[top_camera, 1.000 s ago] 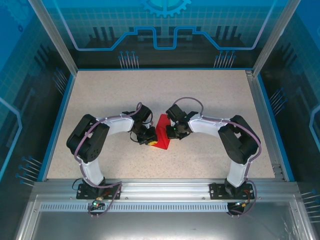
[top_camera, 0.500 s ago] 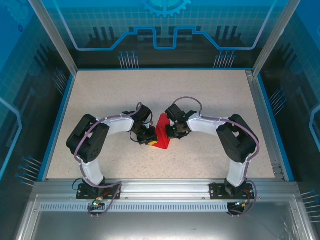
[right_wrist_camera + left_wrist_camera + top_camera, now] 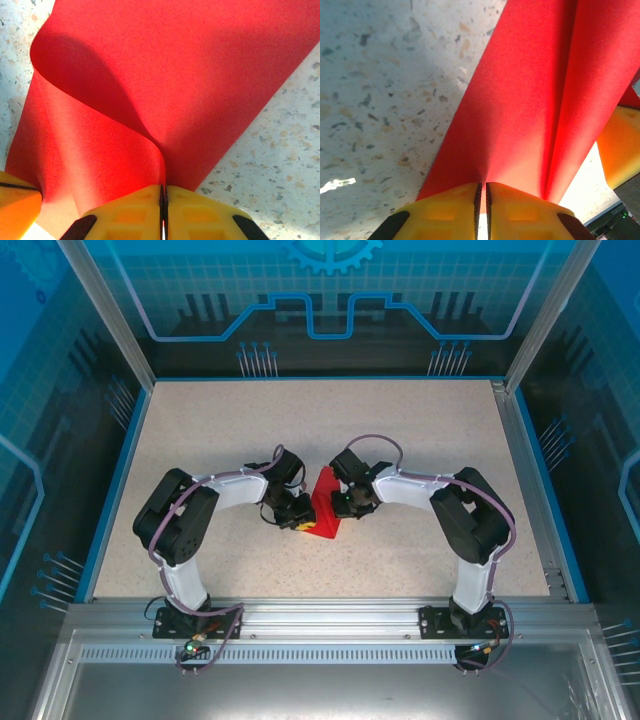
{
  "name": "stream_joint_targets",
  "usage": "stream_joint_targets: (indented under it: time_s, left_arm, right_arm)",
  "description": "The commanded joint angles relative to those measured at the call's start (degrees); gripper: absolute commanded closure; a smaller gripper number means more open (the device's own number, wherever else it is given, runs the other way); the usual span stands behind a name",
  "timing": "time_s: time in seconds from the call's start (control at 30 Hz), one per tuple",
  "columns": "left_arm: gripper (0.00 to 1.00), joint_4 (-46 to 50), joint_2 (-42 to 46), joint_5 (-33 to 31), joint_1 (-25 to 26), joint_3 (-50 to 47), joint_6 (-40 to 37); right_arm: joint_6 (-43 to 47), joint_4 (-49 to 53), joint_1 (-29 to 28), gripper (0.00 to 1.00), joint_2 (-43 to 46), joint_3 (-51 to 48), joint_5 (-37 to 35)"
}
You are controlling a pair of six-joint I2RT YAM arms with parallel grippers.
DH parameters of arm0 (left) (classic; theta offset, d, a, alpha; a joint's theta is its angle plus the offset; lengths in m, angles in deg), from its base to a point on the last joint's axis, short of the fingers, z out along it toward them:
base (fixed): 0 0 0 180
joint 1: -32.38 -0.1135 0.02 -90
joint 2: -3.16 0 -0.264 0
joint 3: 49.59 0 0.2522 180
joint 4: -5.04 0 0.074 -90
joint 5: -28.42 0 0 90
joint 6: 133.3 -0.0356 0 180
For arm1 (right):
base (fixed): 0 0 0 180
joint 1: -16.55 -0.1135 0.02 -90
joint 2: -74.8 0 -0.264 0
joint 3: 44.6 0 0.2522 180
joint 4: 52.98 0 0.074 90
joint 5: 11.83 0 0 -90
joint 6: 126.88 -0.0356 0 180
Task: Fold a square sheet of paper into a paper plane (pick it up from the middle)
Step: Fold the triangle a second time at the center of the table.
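Observation:
The red sheet of paper (image 3: pixel 324 510) stands bent up off the table between my two grippers, narrowing to a point at its far end. My left gripper (image 3: pixel 297 517) pinches its left side, and in the left wrist view the yellow fingers (image 3: pixel 445 207) close on a ridge of the paper (image 3: pixel 520 100) with a hairline gap. From the right, my right gripper (image 3: pixel 346 503) is shut on a curled fold of the paper (image 3: pixel 150 75), jaws pressed together at the fold (image 3: pixel 162 189). Each wrist view catches a yellow finger of the other gripper at its edge.
The speckled tabletop (image 3: pixel 420 430) lies open all round the paper. Blue walls and metal frame posts (image 3: pixel 112 320) enclose the table. A metal rail (image 3: pixel 330 615) carries both arm bases at the near edge.
The right arm's elbow and wrist have shifted slightly left toward the paper. The left arm and the paper look unchanged.

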Motion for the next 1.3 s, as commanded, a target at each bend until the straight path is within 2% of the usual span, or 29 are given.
stream_joint_targets:
  time_s: [0.0, 0.1, 0.23, 0.4, 0.53, 0.7, 1.27]
  left_arm:
    - [0.84, 0.89, 2.33, -1.08, -0.23, 0.14, -0.22]
    - [0.85, -1.34, 5.85, -0.82, -0.82, -1.13, 1.36]
    - [1.0, -8.78, 9.51, 3.92, -4.0, -3.46, 4.66]
    - [1.0, -22.14, 8.93, 11.25, -7.26, -6.26, 11.5]
    - [1.0, -28.96, 5.52, 14.8, -7.29, -5.94, 15.22]
    - [1.0, -32.33, 2.45, 16.33, -7.19, -5.59, 16.89]
    - [1.0, -31.99, -4.03, 15.28, -4.39, -3.6, 15.18]
  right_arm:
    - [0.55, 2.75, -0.97, 0.9, -1.96, 1.17, -1.7]
    - [0.61, 3.1, -1.0, 0.9, -2.16, 1.08, -2.26]
    - [0.64, 3.29, -1.01, 0.9, -2.16, 0.81, -2.7]
    - [0.57, 3.19, -1.01, 0.9, -2.33, 0.63, -2.89]
    - [0.33, 3.02, -1.01, 0.9, -2.51, 0.73, -2.79]
    - [0.21, 3.09, -0.96, 0.9, -2.69, 0.89, -2.74]
    - [-0.05, 2.74, -1.01, 0.91, -3.04, 0.2, -2.66]
